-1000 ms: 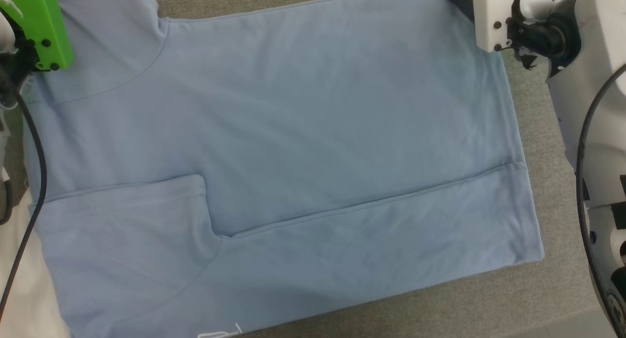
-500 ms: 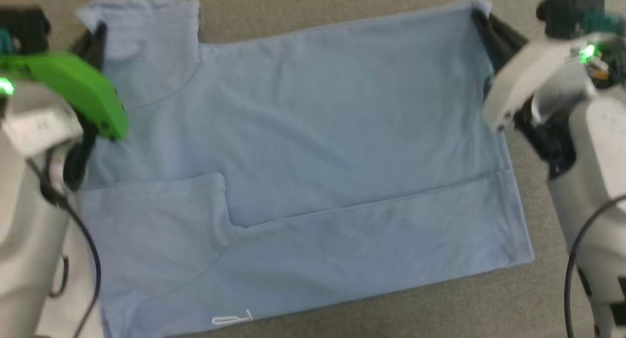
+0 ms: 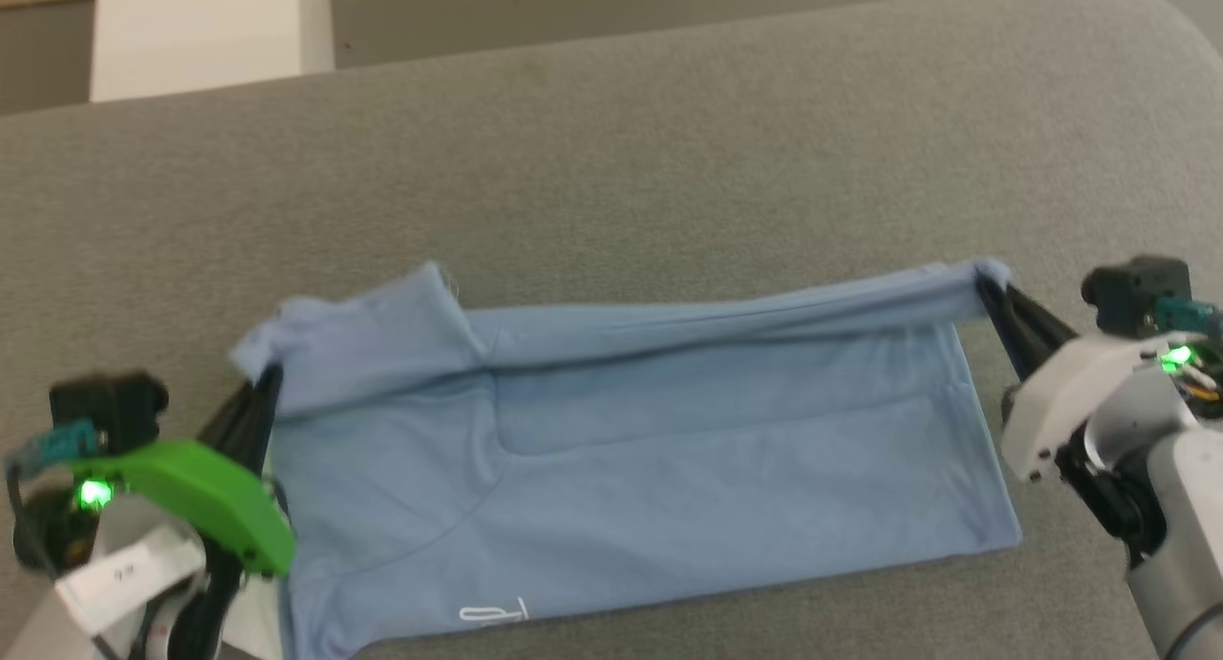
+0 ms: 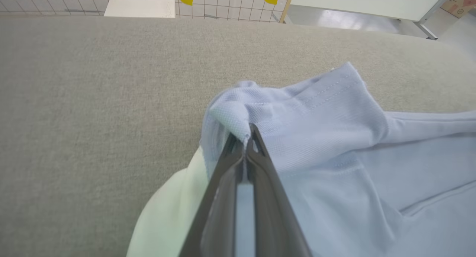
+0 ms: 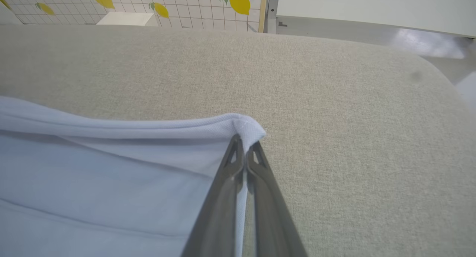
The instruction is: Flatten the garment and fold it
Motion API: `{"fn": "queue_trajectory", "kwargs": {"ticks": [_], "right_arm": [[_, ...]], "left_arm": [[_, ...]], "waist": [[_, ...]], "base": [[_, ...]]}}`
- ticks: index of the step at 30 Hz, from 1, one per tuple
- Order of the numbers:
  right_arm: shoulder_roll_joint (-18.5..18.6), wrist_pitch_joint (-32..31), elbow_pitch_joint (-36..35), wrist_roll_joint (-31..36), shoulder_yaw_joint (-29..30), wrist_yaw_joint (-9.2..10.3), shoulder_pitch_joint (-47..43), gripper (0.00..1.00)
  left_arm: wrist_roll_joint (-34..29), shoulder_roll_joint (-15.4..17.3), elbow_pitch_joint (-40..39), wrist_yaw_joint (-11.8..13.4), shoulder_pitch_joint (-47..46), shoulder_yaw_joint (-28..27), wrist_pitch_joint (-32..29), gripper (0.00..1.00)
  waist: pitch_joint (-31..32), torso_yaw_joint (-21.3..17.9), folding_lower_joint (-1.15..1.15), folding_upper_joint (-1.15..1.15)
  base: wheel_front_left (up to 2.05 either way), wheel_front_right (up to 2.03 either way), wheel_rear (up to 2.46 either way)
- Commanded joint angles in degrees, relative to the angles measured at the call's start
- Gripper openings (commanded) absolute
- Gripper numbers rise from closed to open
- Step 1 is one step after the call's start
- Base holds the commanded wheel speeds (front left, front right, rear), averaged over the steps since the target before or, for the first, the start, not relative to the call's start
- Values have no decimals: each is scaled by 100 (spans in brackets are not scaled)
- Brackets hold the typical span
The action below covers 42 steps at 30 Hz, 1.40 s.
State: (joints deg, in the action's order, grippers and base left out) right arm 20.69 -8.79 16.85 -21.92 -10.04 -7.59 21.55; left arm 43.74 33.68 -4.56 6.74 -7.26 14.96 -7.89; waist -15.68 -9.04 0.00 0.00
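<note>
Gripper: the left gripper (image 4: 243,134), two long dark grey fingers rising from the bottom edge, tips pressed together on a bunched fold of cloth.
Held cloth: light blue knit garment (image 4: 334,149), its pinched corner drawn into a small peak at the fingertips.
Sleeve hem: double-stitched edge (image 4: 336,86), slanting up to the right of the grip.
Support: grey woven fabric surface (image 4: 93,100), under the garment.
Lower left: pale whitish cloth patch (image 4: 167,216), just beside the fingers.
Background: white tiled wall with yellow lemon prints (image 4: 238,0).
</note>
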Motion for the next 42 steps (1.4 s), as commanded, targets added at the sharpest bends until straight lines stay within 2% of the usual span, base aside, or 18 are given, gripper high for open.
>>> {"fn": "queue_trajectory", "kwargs": {"ticks": [1, 9, 18, 20, 21, 22, 23, 24, 31, 38, 42], "right_arm": [[48, -161, -52, -3, 35, 10, -160, 0], [282, -1362, -71, -81, -175, 10, -645, 0], [174, -2742, 200, -191, -384, 10, -600, 0], [101, -2973, 233, -223, -319, 10, -596, 0], [43, -3121, 235, -267, -274, 10, -626, 30], [12, -3219, 214, -288, -232, 10, -662, 80], [-14, -3287, 163, -301, -165, 10, -716, 97], [-51, -3297, 86, -315, -62, 10, -782, 100], [-327, -2814, -774, -241, 653, 10, -1435, 100], [-865, -1897, -1674, 27, 1418, 10, -2030, 100], [-1185, -1362, -1823, 160, 1751, 10, -2160, 100]], "left_arm": [[115, 21, -45, 62, 279, -51, 4, 0], [447, -48, 35, -48, 1095, 264, -332, 0], [268, -267, 687, -398, 744, 874, -579, 0], [230, -322, 828, -390, 664, 940, -612, 0], [196, -351, 883, -380, 628, 979, -617, 37], [192, -386, 911, -374, 611, 999, -613, 86], [202, -447, 927, -348, 596, 981, -550, 100], [193, -500, 918, -317, 587, 944, -434, 100], [89, -809, 616, -159, 710, 620, 598, 100], [-405, -1082, 503, 83, 634, 286, 1952, 100], [-790, -1250, 594, 163, 461, 16, 2251, 100]], "waist": [[329, 286, 0, 0], [328, 474, 0, 0], [208, 567, 0, 0], [209, 573, 0, 0], [229, 582, 0, 0], [250, 593, 0, 0], [288, 609, 0, 0], [326, 623, 0, 0], [621, 721, 0, 0], [825, 831, 0, 0], [893, 879, 0, 0]], "base": [[0, 0, 0], [0, 0, 0], [0, 0, 0], [0, 0, 0], [0, 0, 0], [0, 0, 0], [0, 0, 0], [0, 0, 0], [0, 0, 0], [0, 0, 0], [0, 0, 0]]}}
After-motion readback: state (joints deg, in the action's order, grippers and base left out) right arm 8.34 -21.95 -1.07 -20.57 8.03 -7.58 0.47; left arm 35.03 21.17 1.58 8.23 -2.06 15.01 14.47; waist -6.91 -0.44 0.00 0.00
